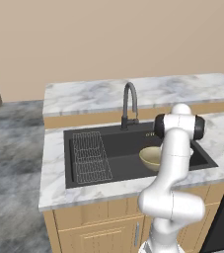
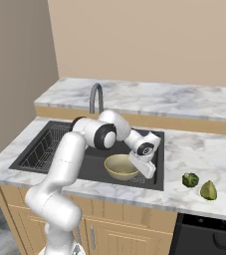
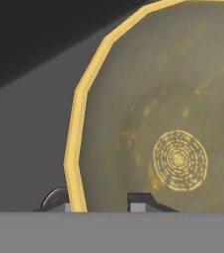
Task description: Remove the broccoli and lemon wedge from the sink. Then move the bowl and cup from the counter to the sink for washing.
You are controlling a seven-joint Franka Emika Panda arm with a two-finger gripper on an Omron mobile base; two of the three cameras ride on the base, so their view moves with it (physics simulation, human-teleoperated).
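Sitting in the black sink [image 2: 45, 149], the tan-yellow bowl [image 2: 120, 166] lies directly beneath the gripper [image 3: 103, 205], whose two fingertips straddle its near rim, one inside, one outside. Whether they pinch the rim or stand slightly parted, I cannot tell. The bowl looks rigid, glossy, probably slippery and breakable; its thin rim seems the only hold. Beyond the hand, broccoli [image 2: 190, 180] and lemon wedge [image 2: 208, 190] rest on the counter [image 2: 199, 149].

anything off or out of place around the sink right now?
Nothing stands out. The bowl sits upright in the sink, and the broccoli and lemon wedge lie intact on the counter to its right.
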